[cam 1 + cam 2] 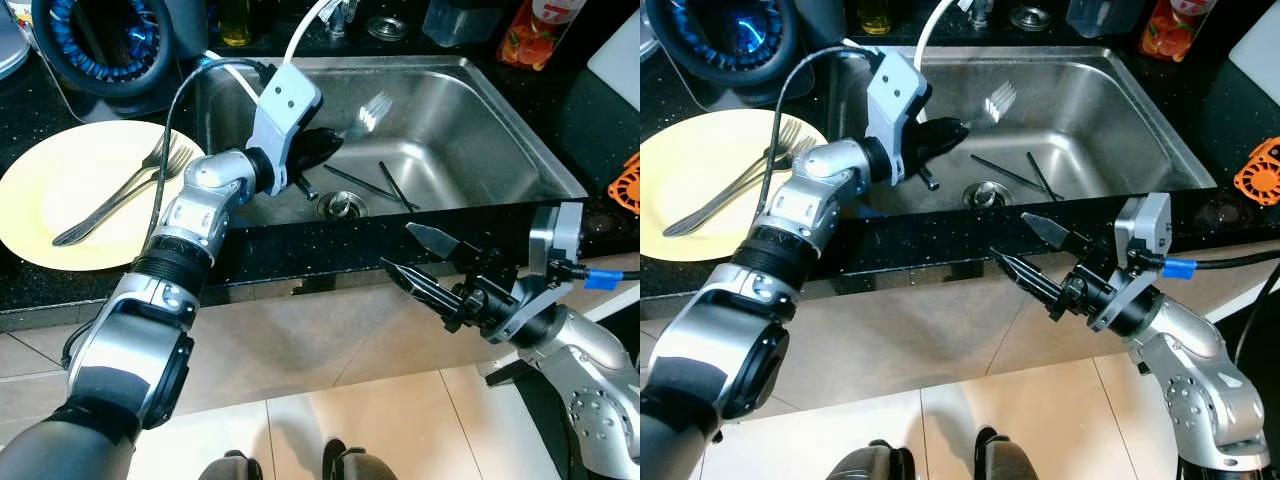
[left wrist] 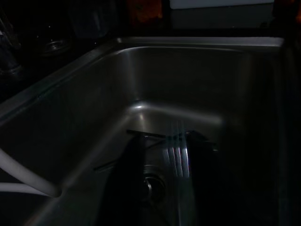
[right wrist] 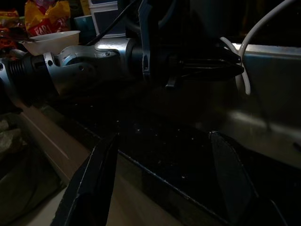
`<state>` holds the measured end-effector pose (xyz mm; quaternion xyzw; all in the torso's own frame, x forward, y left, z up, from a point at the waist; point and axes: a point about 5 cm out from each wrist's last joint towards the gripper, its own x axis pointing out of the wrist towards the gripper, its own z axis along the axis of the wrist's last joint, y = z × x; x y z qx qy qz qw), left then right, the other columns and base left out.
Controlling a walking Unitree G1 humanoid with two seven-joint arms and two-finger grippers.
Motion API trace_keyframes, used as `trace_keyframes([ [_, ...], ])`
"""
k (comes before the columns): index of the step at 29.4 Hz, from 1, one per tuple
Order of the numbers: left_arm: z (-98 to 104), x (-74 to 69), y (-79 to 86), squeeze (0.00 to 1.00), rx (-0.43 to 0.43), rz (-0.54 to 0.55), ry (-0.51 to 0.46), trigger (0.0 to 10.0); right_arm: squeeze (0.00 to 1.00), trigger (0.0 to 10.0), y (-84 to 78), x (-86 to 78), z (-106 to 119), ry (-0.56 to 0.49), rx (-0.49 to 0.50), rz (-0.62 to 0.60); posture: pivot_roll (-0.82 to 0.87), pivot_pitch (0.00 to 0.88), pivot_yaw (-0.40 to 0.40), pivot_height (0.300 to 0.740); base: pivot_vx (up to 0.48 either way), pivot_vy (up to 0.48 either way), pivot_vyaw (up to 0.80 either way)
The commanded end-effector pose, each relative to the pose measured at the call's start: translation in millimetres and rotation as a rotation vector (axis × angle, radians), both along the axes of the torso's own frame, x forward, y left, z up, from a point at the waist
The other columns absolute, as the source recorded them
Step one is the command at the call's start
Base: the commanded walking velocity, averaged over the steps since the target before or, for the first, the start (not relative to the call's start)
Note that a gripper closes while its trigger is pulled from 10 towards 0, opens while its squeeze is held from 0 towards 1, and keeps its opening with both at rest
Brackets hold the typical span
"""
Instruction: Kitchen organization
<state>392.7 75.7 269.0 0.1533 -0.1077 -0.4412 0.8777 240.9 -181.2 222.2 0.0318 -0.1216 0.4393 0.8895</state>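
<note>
The left gripper point(image 1: 325, 143) reaches over the stainless sink point(image 1: 520, 140), its jaws closed on the handle of a fork point(image 1: 368, 110) whose tines point out above the basin. Two black chopsticks point(image 1: 385, 185) lie beside the drain point(image 1: 342, 205). Two forks point(image 1: 125, 190) rest on the yellow plate point(image 1: 60, 215). The right gripper point(image 1: 418, 258) hovers before the counter edge, jaws wide apart, empty.
</note>
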Motion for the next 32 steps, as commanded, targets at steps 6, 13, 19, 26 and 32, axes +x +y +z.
trace_keyframes([
  [6, 0.3, 2.7, -3.9, 1.00, 0.008, -0.020, -0.015, 10.0, 0.00, 10.0, 0.1, -2.0, 2.2, -0.003, 0.009, -0.002, -0.08, 0.209, -0.023, 0.740, 0.000, 0.000, 0.00],
  [13, 32.9, 4.3, 9.2, 0.00, -0.074, 0.066, -0.136, 10.0, 0.00, 10.0, 2.7, 2.5, 1.9, -0.009, 0.017, 0.011, -0.03, 0.184, -0.033, 0.740, 0.000, 0.000, 0.00],
  [19, 54.7, -2.0, 26.5, 0.00, -0.133, 0.154, -0.237, 10.0, 0.00, 10.0, 5.9, 8.8, 1.3, -0.012, 0.023, 0.036, 0.00, 0.174, -0.051, 0.740, 0.000, 0.000, 0.00],
  [26, 48.8, -11.5, 42.5, 0.00, -0.115, 0.324, -0.255, 10.0, 0.00, 10.0, 10.1, 16.0, 1.7, -0.017, 0.023, 0.061, 0.04, 0.159, -0.078, 0.740, 0.000, 0.000, 0.00],
  [32, 49.7, -25.2, 49.6, 0.00, -0.142, 0.455, -0.228, 10.0, 0.00, 10.0, 10.8, 18.9, 1.7, -0.020, 0.017, 0.070, 0.05, 0.161, -0.078, 0.740, 0.000, 0.000, 0.00],
])
